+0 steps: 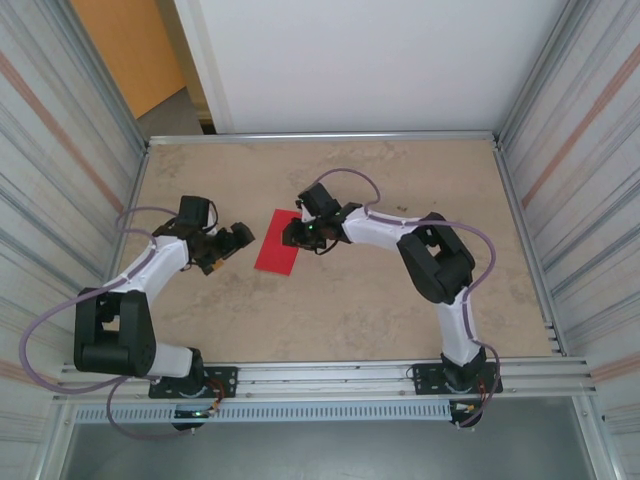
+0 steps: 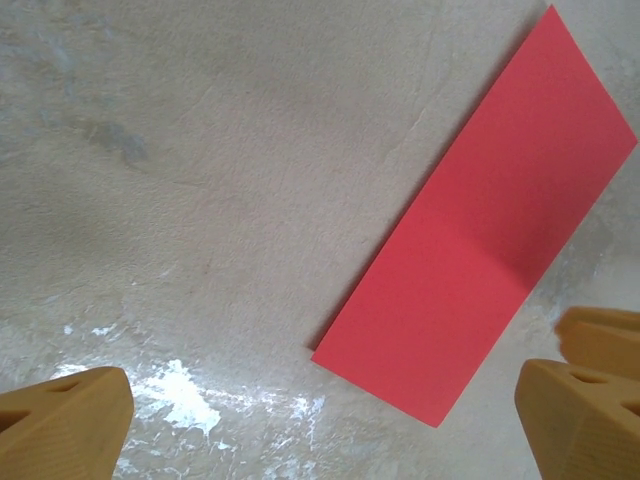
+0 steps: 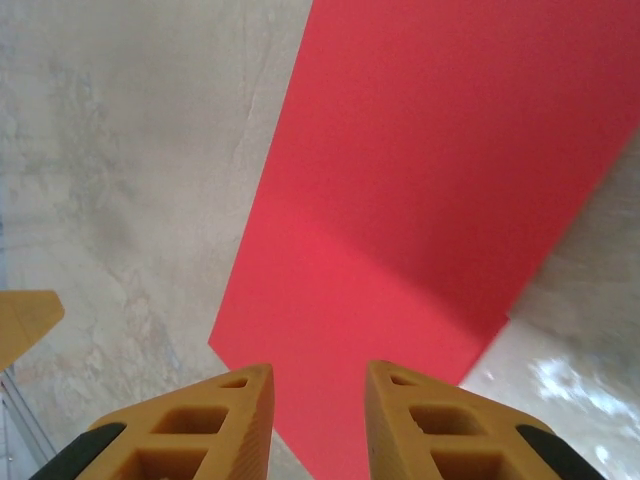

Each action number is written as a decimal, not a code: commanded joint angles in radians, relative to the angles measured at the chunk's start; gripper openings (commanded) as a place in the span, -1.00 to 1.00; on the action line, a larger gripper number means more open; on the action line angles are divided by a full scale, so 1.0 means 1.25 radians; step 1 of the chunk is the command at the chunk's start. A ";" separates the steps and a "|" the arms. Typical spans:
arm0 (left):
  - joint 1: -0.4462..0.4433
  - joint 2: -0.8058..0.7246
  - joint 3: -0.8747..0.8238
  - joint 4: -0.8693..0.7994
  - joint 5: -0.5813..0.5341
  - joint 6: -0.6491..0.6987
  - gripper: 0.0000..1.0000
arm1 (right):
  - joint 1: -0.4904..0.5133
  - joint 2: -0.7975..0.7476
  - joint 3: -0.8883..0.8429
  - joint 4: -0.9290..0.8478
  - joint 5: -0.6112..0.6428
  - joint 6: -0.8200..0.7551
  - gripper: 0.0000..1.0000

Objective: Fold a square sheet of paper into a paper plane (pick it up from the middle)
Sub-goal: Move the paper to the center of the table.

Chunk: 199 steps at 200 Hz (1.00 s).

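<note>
Workspace: beige mottled tabletop, with ribbed metal walls on the left and right.

Task object: thin bright red paper sheet, lying flat on the tabletop a little left of centre, between the two grippers. Its outline is a rectangle, longer than wide, with the long axis running near to far and slightly tilted. The left wrist view shows a soft shadow edge across the short width, about midway. The same shadow edge shows in the right wrist view.

Left gripper: just left of the sheet and apart from it. In its wrist view the orange fingers sit at opposite bottom corners. The jaws are spread wide with nothing between them. The near end of the sheet lies ahead of them.

Right gripper: over the right edge of the sheet, towards its far end. In its wrist view the orange fingers stand close together, parted by a narrow gap through which red paper is visible. I cannot tell whether the tips touch the sheet.
</note>
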 commanded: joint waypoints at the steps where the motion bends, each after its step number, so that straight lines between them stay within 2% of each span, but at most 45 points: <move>1: 0.004 -0.013 -0.006 0.023 0.026 -0.006 0.97 | 0.004 0.054 0.066 -0.076 -0.042 -0.031 -0.40; 47: 0.004 0.027 0.012 0.034 0.063 -0.018 0.97 | -0.006 0.086 0.072 -0.140 -0.044 -0.085 -0.41; 73: 0.004 0.040 0.019 0.053 0.106 -0.016 0.94 | -0.030 0.075 0.029 -0.202 -0.058 -0.180 -0.39; 101: -0.012 0.057 0.027 0.073 0.166 -0.007 0.85 | -0.078 0.019 -0.068 -0.253 -0.045 -0.295 -0.39; 134: -0.074 0.094 0.041 0.101 0.217 -0.010 0.82 | -0.137 -0.069 -0.147 -0.263 -0.087 -0.368 -0.37; 160: -0.113 0.147 0.035 0.183 0.314 -0.065 0.79 | -0.142 -0.118 -0.149 -0.237 -0.102 -0.314 -0.36; 199: -0.194 0.197 0.065 0.190 0.311 -0.070 0.75 | -0.171 -0.208 -0.256 -0.014 -0.088 -0.070 -0.36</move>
